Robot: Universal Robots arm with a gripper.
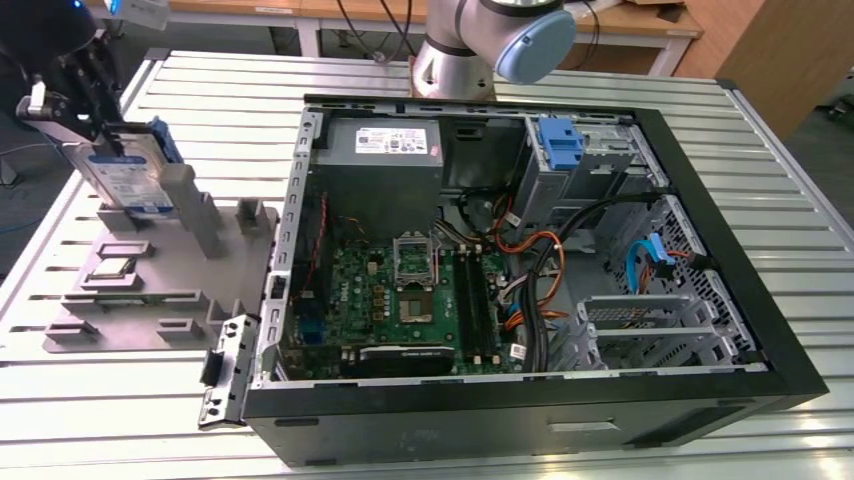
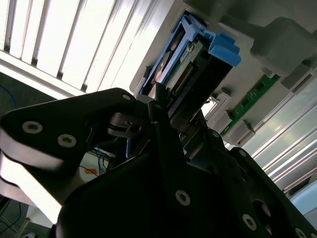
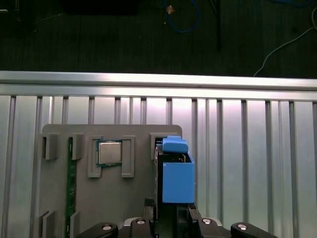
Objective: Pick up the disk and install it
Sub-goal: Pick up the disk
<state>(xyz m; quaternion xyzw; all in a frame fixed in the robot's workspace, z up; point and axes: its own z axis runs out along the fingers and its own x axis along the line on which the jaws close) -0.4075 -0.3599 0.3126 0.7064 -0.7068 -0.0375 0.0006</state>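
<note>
The slatted metal table (image 1: 801, 200) has bare strips along every edge. The open computer case (image 1: 534, 410) takes up the side at the exterior view's right. Its lid is off and the interior is open from above. Just beside it lies the grey fixture tray (image 1: 147, 300). The arm (image 1: 487, 45) rises behind the case.

The disk (image 1: 127, 172) stands on edge at the tray's far corner, slightly tilted and well apart from the case, and open slats lie beyond it. The first wrist view shows its blue rail (image 3: 177, 181) at the tray's rim slot. Whether it has cleared the slot I cannot tell.

The gripper (image 1: 100, 140) pinches the disk's upper end, with one finger (image 2: 159, 106) against its side. A processor chip (image 3: 109, 152) sits nearby in its own recess.
</note>
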